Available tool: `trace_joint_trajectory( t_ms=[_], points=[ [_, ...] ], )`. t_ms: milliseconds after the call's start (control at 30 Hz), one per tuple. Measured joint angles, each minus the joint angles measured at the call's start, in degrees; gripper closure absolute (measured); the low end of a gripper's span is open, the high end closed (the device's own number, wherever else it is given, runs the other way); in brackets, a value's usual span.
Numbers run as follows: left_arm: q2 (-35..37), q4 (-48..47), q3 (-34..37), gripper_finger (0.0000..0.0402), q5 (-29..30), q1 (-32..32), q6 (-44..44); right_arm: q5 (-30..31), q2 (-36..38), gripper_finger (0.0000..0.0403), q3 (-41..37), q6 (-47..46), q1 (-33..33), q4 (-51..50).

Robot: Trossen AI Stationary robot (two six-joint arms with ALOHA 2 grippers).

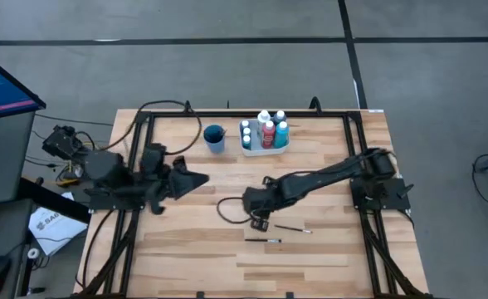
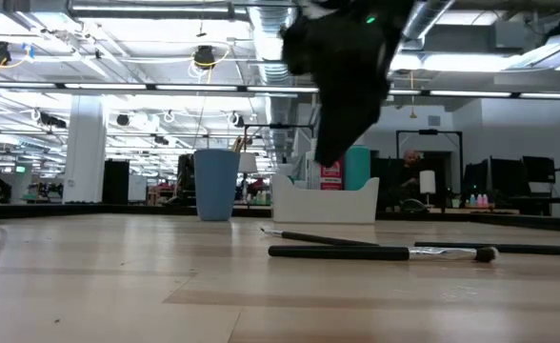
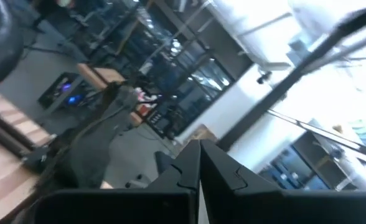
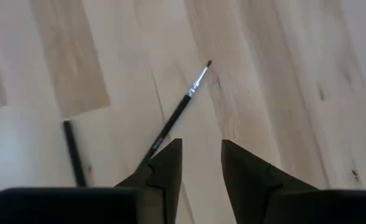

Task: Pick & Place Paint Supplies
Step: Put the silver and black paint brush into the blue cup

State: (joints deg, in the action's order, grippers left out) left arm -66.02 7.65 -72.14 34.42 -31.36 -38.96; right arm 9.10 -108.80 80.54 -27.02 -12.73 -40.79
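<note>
Three thin paintbrushes (image 1: 263, 240) are lying flat on the worktop (image 1: 310, 266), with one (image 4: 177, 112) pointing away just past your right gripper (image 4: 201, 155), whose fingers are spread apart and holding nothing. The brush is so skinny that the fingers may be closing beside it or pushing it so it rolls away. Your left gripper (image 3: 200, 163), fingers pressed together, is moving at the left side.
</note>
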Motion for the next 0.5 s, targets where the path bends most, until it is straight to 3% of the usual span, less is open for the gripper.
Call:
trace_joint_trajectory(
  t_ms=[133,367,500],
  points=[
    [2.83,-0.56,0.0,0.0401,0.73,-3.33,5.87,0.0,-7.84,0.0273,8.09,0.16,0.13,-6.27],
    [8.09,-4.9,0.0,0.0401,9.33,-9.6,13.85,-0.16,-17.59,0.0206,20.39,1.47,1.59,-12.65],
    [11.22,-10.55,0.05,0.0401,12.49,-12.08,14.77,-0.18,-21.4,0.0194,24.88,0.61,2.3,-15.38]
  ],
)
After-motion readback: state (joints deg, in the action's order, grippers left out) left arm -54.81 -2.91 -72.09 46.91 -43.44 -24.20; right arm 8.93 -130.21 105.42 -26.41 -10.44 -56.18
